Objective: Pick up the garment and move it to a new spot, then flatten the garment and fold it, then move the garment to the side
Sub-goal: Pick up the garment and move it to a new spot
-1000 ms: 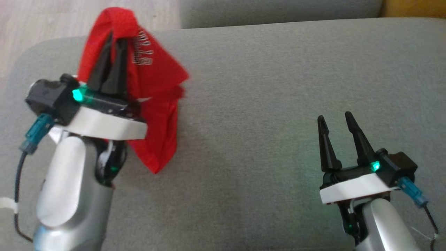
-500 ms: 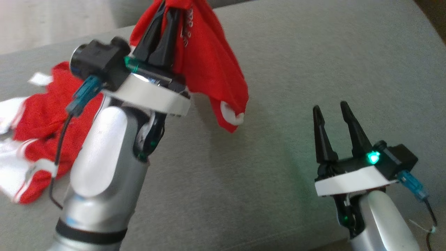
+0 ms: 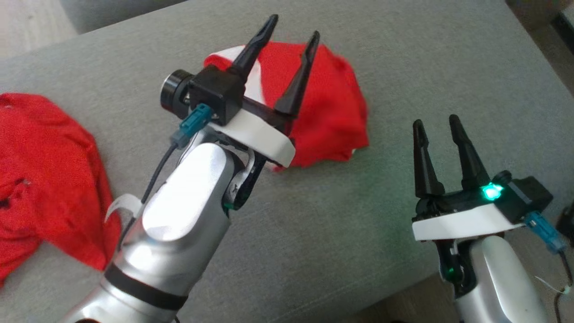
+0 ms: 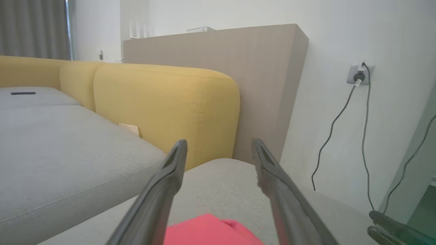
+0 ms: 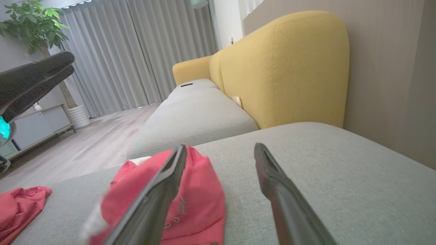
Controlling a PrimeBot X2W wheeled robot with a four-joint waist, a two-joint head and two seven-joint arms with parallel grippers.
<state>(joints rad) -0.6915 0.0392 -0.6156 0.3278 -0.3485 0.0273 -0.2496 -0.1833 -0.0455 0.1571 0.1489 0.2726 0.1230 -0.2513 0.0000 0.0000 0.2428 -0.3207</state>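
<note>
We take the crumpled red garment with white trim [image 3: 332,103] as our mark. It lies bunched in a heap on the flat grey fabric sofa cushion [image 3: 403,54], with nothing gripping it.

The left gripper [image 3: 294,27] hangs over the heap's near-left side. Its two long dark fingers are spread wide with nothing between them, and they point across the heap toward its far edge. In the left wrist view, red cloth shows low between the finger roots, so we judge the heap to sit below and just ahead of this pincer.

The right gripper [image 3: 436,120] stands well apart on the heap's near-right side, also spread wide and empty. From there the heap lies ahead and to its left. The left arm is plainly the nearer one.

The heap runs slightly longer from far-left to near-right, but it is too rumpled for us to tell its true long axis. We think flattening calls for an edge to be found first.

We count two red garments, this heap and a second loose red garment [image 3: 49,170] well off to its left. We also count two grippers and one cushion under the heap.
</note>
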